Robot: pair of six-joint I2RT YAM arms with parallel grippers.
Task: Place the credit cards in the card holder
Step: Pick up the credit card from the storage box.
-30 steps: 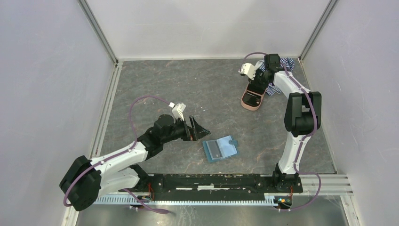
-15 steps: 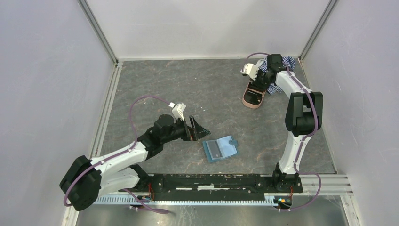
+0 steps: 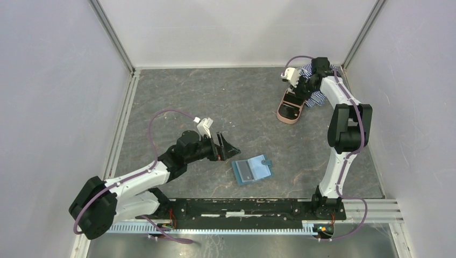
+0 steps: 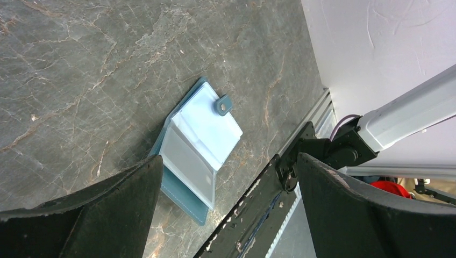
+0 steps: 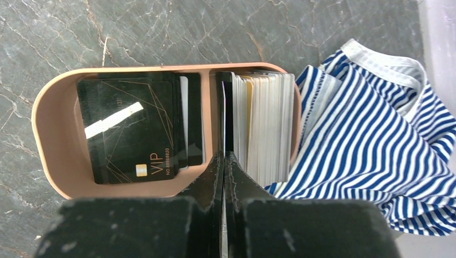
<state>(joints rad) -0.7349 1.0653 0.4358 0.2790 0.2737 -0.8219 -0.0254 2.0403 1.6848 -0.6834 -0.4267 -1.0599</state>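
The top black credit card [image 5: 132, 131] reads "VIP"; its number is small but readable. It lies flat in a pink case [image 5: 45, 107] at the worktop's [image 3: 215, 97] far right. More cards [image 5: 263, 123] stand on edge beside it. The right end effector [image 5: 223, 161] is closed at the case's divider. The card holder [image 3: 254, 170] lies open at the near middle, its long axis left to right and its tab pointing right. The left end effector [image 3: 228, 146] is wide open beside it.
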